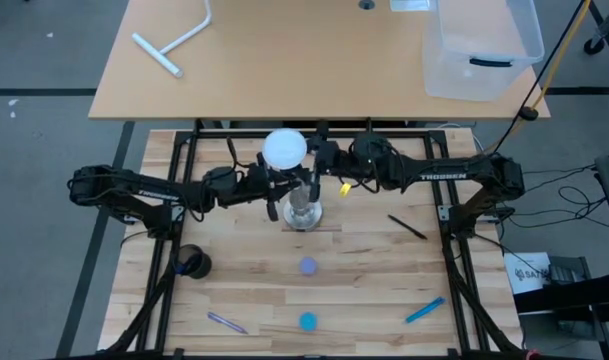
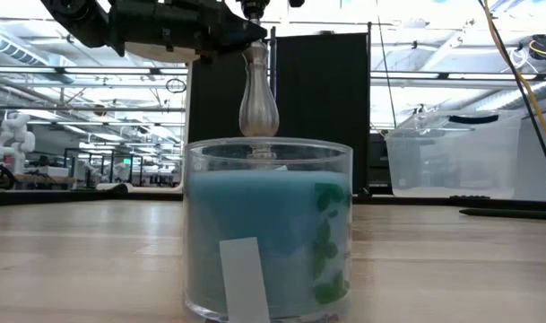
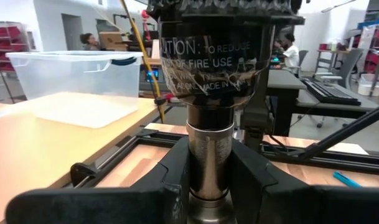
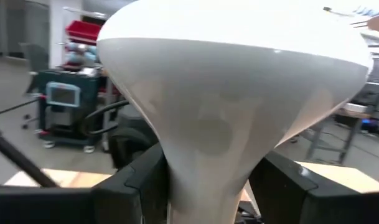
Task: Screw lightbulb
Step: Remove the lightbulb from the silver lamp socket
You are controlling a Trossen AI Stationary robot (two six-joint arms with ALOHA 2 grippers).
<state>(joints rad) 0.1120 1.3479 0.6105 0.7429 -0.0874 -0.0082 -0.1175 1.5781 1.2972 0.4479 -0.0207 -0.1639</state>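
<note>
High view: the bulb (image 1: 284, 148) sits over the stand (image 1: 303, 212) near the middle of the bench (image 1: 364, 270), between the two arms. The left gripper (image 1: 276, 196) reaches in from the left beside the stand, and the right gripper (image 1: 317, 160) comes from the right to the bulb. A clear bin (image 1: 481, 48) stands on the far table (image 1: 274, 90); a dark handle is on its rim, otherwise it looks bare. A white T-shaped tube (image 1: 174, 42) lies on that table too. On the bench lie a dark cup (image 1: 192, 262), a blue disc, a light purple disc, a blue pen (image 1: 425, 310), a purple pen (image 1: 227, 322) and a black pen (image 1: 407, 227).

Low view: a glass jar (image 2: 267, 229) fills the foreground, holding blue wax with a green leaf print on its wall and a white label in front. Behind it rises the stand's silvery post (image 2: 257, 103), with an arm above it. The bin (image 2: 452, 161) shows at right.

Left wrist view: the left fingers (image 3: 254, 177) are clamped on the stand's post (image 3: 210, 149), one on each side, below its black top (image 3: 211, 68) printed with a fire warning. The bin (image 3: 77, 71) stands beyond, with people seated in the room behind.

Right wrist view: the right fingers (image 4: 142, 180) flank the bulb's neck (image 4: 208, 174); whether they press on it I cannot tell.
</note>
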